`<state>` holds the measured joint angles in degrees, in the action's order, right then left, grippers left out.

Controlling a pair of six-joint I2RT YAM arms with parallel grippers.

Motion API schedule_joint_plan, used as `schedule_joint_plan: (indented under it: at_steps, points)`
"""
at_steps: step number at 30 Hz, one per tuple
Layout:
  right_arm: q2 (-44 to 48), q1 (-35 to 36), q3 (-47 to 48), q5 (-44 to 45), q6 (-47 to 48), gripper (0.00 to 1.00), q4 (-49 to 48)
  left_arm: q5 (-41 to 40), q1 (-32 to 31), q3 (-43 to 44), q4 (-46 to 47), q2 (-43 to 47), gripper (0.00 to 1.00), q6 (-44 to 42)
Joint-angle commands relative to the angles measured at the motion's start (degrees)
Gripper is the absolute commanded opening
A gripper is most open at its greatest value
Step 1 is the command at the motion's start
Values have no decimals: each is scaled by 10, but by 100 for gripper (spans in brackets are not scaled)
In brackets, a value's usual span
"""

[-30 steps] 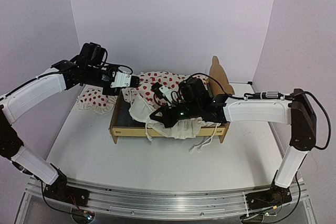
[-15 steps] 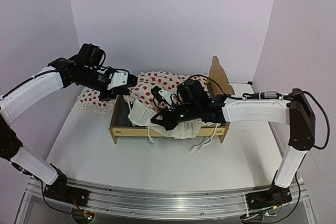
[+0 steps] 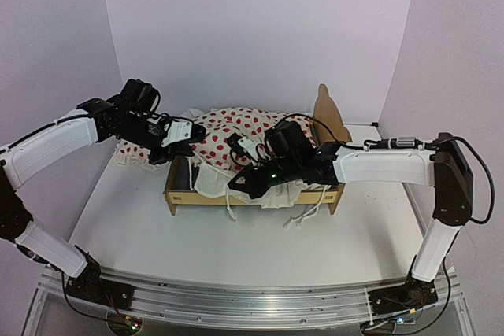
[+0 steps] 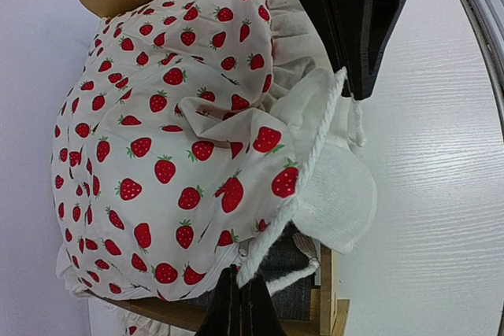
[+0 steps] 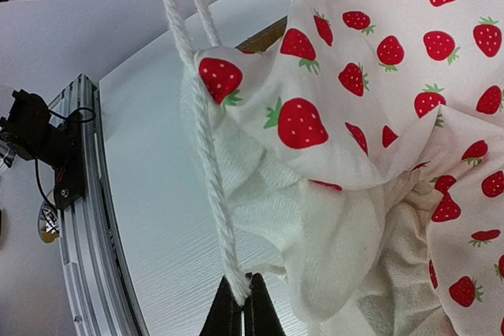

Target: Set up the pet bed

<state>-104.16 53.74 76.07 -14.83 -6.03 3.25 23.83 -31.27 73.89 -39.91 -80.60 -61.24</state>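
looks like the left tool (image 4: 239,298) and right tool (image 5: 239,304) are each pinched tight on the white cord trim (image 5: 206,155) of the strawberry blanket (image 3: 228,130), probably stretching that edge so it drapes flat over the pet bed (image 3: 203,197) sitting mid-worktop (image 3: 157,235)

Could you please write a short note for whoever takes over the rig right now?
Left end effector: shut on the blanket's cord, at the bed's left end.
Right end effector: shut on the blanket's cord, over the bed's front rail.
Bed: on the table, blanket bunched over it.
Done: blanket lies on the bed.
Left: spread it flat, then release.
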Motion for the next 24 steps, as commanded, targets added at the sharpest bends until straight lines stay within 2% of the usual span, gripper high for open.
schedule_joint_plan:
  at_steps: [1, 12, 24]
  points:
    - [-12, 3, 0, -8, 3, 0, 3, 17, 3, -11, 33, -6, 0, 17]
    - [-14, 3, 0, -9, 6, 0, 6, 39, 3, -35, 114, -54, 0, 66]
    - [-14, 3, -2, -4, 11, 0, 8, 133, -15, -38, 144, -75, 0, 133]
